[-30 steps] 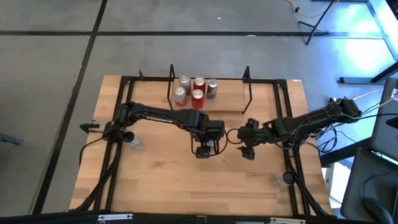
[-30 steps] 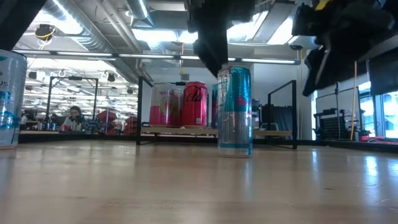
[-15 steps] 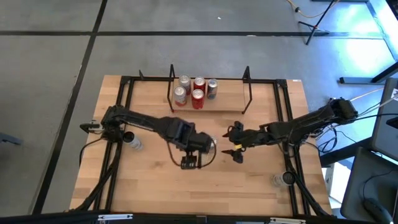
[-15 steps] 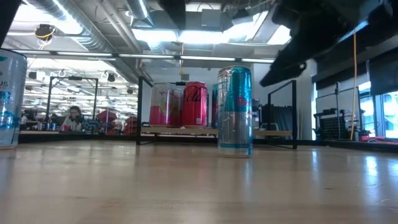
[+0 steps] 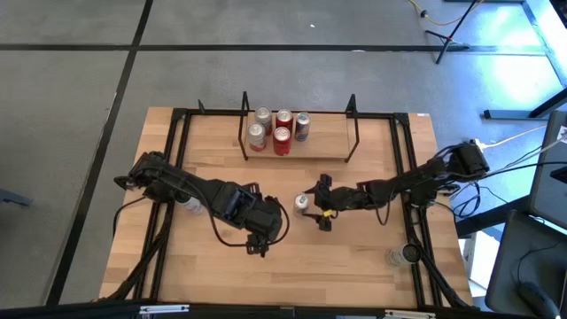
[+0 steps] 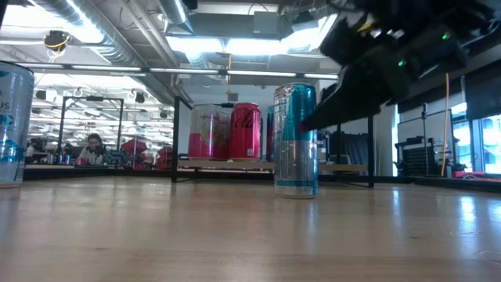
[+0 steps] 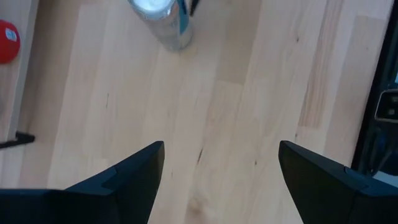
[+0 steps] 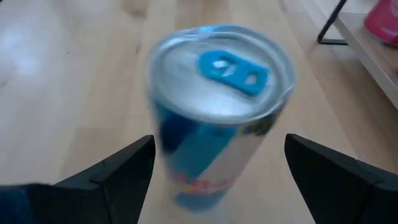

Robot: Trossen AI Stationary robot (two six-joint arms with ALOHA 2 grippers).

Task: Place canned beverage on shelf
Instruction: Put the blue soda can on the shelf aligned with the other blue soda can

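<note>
R claw [image 5: 319,211] open just beside blue can [image 5: 301,202], mid tabletop [image 5: 372,257].
We see can upright, clear of shelf [image 5: 323,146]; L claw [image 5: 262,245] open too, near it, holding nothing.

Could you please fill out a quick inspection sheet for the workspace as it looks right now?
Surface: wooden table, bare in front.
Job's things: blue-and-silver can upright mid-table; shelf at the far edge holds five cans.
Clutter: two more cans, one by the left rail, one by the right rail.
Grippers: right gripper open, facing the can; left gripper open over bare wood.
Cables: black leads along both arms; more on the floor at right.
Surroundings: a person seated far behind.
</note>
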